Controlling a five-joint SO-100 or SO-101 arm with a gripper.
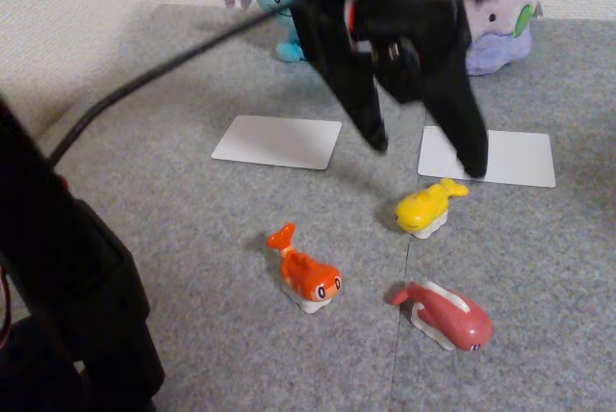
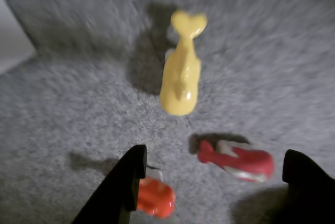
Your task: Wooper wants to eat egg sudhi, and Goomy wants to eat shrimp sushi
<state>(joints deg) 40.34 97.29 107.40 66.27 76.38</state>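
Landmark: egg sudhi (image 1: 429,207), the yellow fish toy on the grey carpet (image 1: 192,316).

Gripper (image 1: 429,147) hangs above and just behind the egg sudhi in the fixed view, jaws part open, nothing between them. In the wrist view both fingertips (image 2: 131,174) frame the bottom edge with the egg sudhi (image 2: 181,75) ahead and between them; that view is motion-blurred.

Wooper (image 1: 279,3) sits well behind and left of it, Goomy (image 1: 500,22) well behind and slightly right, both partly hidden by the arm. Two white cards: one (image 1: 277,141) behind-left, one (image 1: 510,157) just behind-right. Pinkish-red toy (image 1: 445,316) is in front of it, shrimp sushi (image 1: 306,272) in front and to the left, both apart from it.

Handling, my guess: small hard plastic, light, smooth and rounded, so likely to squirt out of a shallow pinch. Grab across the mid-body, jaws square to the long axis, low near the white rice base.

Orientation: lies flat on its base, long axis running tail-to-head; forked tail points back-right toward the right card, head toward the front-left.
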